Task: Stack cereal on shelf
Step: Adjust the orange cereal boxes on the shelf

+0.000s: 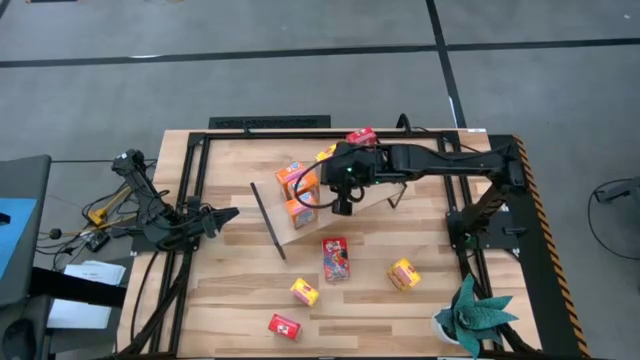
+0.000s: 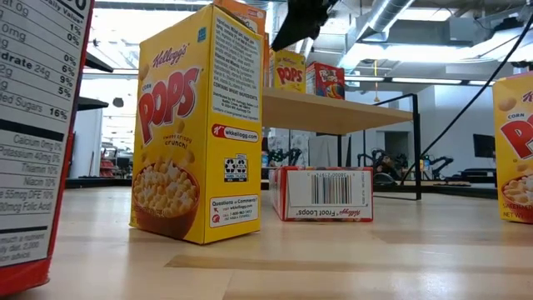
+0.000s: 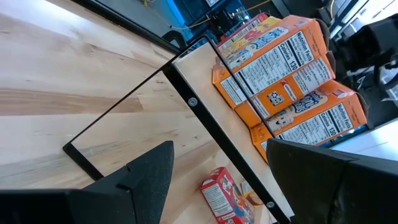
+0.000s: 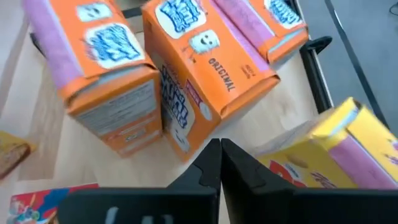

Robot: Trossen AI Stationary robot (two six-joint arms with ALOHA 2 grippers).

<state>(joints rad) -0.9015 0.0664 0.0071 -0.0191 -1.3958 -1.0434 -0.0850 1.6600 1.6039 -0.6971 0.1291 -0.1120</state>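
Note:
The shelf (image 1: 285, 233) stands mid-table, a light-wood board with black rod frames. Several cereal boxes stand on it: three orange ones (image 1: 295, 180) (image 1: 298, 212), a yellow one (image 1: 325, 153) and a red one (image 1: 360, 135). My right gripper (image 4: 221, 155) is shut and hangs over the board, just before the orange boxes (image 4: 199, 68), with a yellow box (image 4: 336, 149) beside it. My left gripper (image 3: 217, 180) is open and empty at the table's left, facing the shelf's end frame (image 3: 186, 99). My right gripper's shut fingertips (image 4: 211, 152) stand right by the lower corner of the middle orange box (image 4: 186, 143); I cannot tell whether they touch it.
Loose boxes are on the table nearer than the shelf: a red one flat (image 1: 335, 258), two yellow ones (image 1: 404, 273) (image 1: 304, 291) and a red one (image 1: 285, 326). A plant (image 1: 470, 315) stands at the near right corner. Black rails frame the tabletop.

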